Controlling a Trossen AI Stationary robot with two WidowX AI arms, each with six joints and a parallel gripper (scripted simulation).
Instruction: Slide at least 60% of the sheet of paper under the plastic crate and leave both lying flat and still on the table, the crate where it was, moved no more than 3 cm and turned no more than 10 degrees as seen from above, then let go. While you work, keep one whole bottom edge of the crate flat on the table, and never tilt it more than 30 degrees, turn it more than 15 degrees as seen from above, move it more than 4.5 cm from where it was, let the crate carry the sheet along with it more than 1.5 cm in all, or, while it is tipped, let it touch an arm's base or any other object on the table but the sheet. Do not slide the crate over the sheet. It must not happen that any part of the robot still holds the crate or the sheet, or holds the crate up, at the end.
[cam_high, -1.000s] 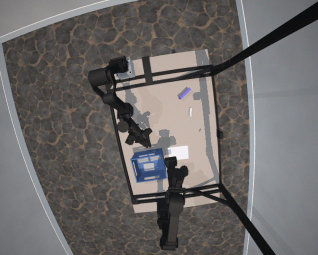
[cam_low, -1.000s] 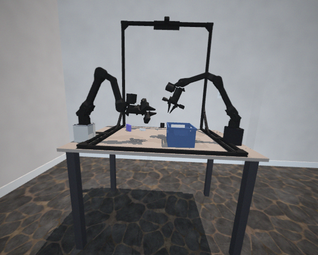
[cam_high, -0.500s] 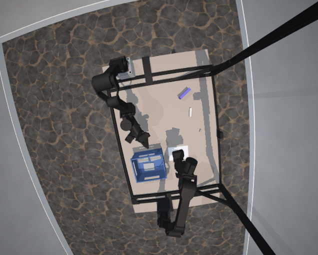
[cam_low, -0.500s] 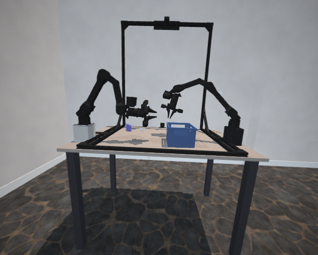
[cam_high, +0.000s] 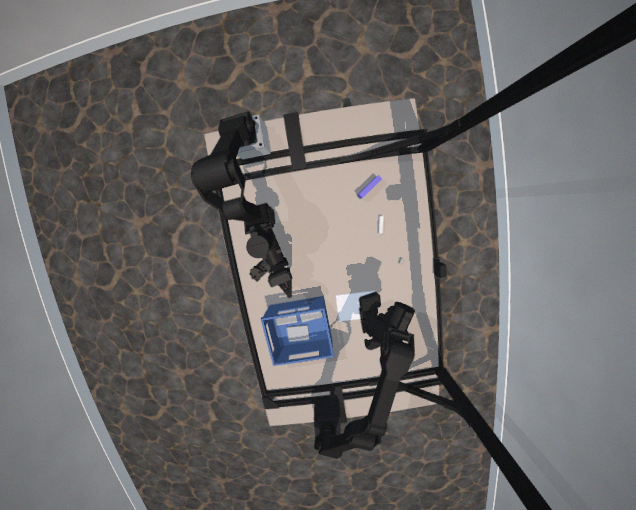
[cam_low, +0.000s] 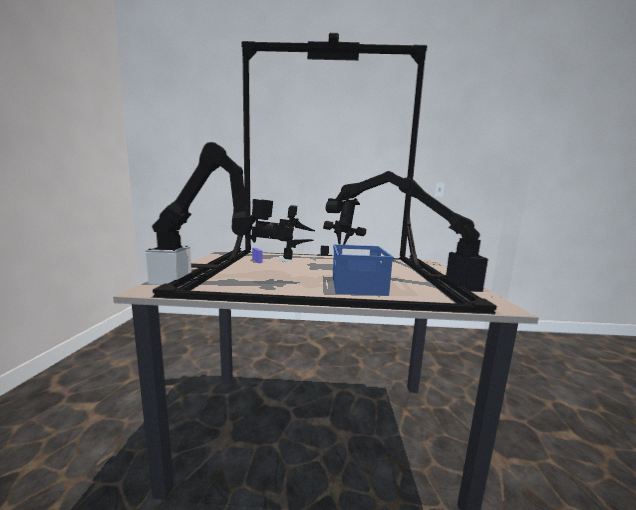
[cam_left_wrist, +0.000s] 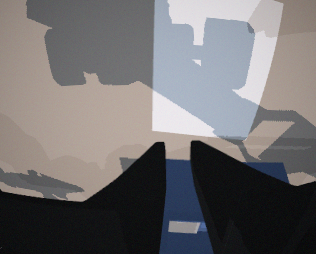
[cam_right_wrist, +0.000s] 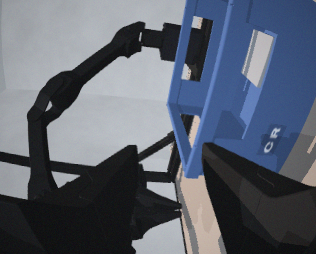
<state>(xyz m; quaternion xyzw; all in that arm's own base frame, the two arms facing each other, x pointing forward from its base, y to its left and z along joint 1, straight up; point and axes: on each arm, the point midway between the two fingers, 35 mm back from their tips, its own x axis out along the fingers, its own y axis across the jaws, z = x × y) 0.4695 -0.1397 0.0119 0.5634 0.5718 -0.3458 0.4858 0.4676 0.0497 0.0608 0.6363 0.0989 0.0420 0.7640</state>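
Note:
The blue plastic crate (cam_high: 297, 329) stands flat on the table near the front rail; it also shows in the exterior view (cam_low: 362, 268). The white sheet of paper (cam_high: 347, 307) lies flat beside it, partly in shadow, and I see none of it under the crate. My left gripper (cam_high: 370, 307) hangs fingers-down in the air over the sheet's edge nearest the crate. Its fingers stand nearly together and hold nothing, with the sheet (cam_left_wrist: 208, 69) beyond them. My right gripper (cam_low: 307, 234) lies level in the air, short of the crate's other side (cam_right_wrist: 243, 75). It is open and empty.
A purple block (cam_high: 368, 185), a small white bar (cam_high: 380, 223) and a tiny piece (cam_high: 400, 260) lie far from the crate. A black frame rail (cam_low: 318, 300) runs around the work area. The right arm's white base (cam_low: 167, 264) stands at a corner.

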